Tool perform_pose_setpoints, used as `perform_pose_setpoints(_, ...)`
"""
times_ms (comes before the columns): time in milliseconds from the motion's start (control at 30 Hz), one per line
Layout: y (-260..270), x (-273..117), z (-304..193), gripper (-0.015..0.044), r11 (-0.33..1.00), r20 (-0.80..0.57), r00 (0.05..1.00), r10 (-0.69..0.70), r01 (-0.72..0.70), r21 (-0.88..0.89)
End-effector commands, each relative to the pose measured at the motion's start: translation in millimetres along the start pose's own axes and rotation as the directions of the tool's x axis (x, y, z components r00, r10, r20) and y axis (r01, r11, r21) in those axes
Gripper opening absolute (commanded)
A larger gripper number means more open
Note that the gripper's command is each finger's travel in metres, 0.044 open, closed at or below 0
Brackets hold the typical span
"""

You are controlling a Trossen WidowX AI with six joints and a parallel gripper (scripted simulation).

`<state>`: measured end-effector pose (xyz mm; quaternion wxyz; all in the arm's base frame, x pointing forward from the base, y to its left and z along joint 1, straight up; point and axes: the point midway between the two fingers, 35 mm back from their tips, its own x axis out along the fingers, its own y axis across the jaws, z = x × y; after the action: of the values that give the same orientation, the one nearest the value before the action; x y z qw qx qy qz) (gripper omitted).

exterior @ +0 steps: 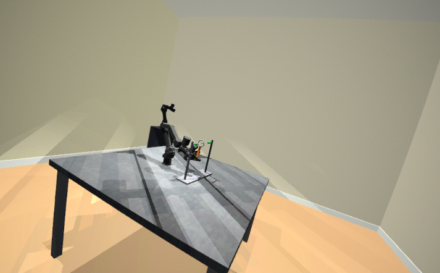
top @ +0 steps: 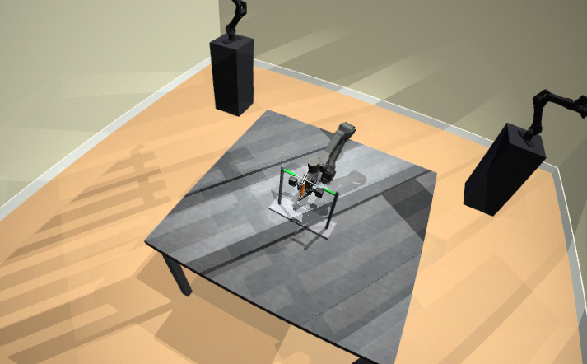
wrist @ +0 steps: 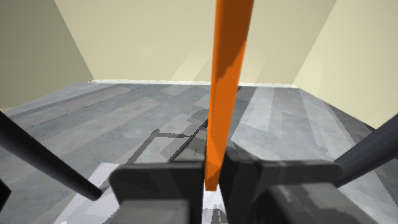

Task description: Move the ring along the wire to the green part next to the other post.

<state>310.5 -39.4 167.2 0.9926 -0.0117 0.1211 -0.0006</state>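
Big grey table (top: 241, 244) (exterior: 123, 189), with two dark posts (top: 280, 185) (exterior: 187, 162) on a pale base plate (top: 329, 233) (exterior: 187, 182) and a wire between them. The arm's gripper (top: 304, 195) (exterior: 197, 157) (wrist: 207, 131) is pinched narrow on the orange handle (top: 303, 188) (exterior: 198, 151) (wrist: 227, 75). The ring (exterior: 198, 142) is up around the grey stretch, between the green ends; can't tell if they touch.
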Motion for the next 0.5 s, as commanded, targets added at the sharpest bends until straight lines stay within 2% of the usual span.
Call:
perform_pose_setpoints(0,4.4,0.1,-0.4,-0.015,1.0,-0.001,1.0,0.002,-0.002,0.0)
perform_pose_setpoints(467,19.3,0.5,-0.3,-0.015,1.0,0.0,1.0,-0.002,0.002,0.009)
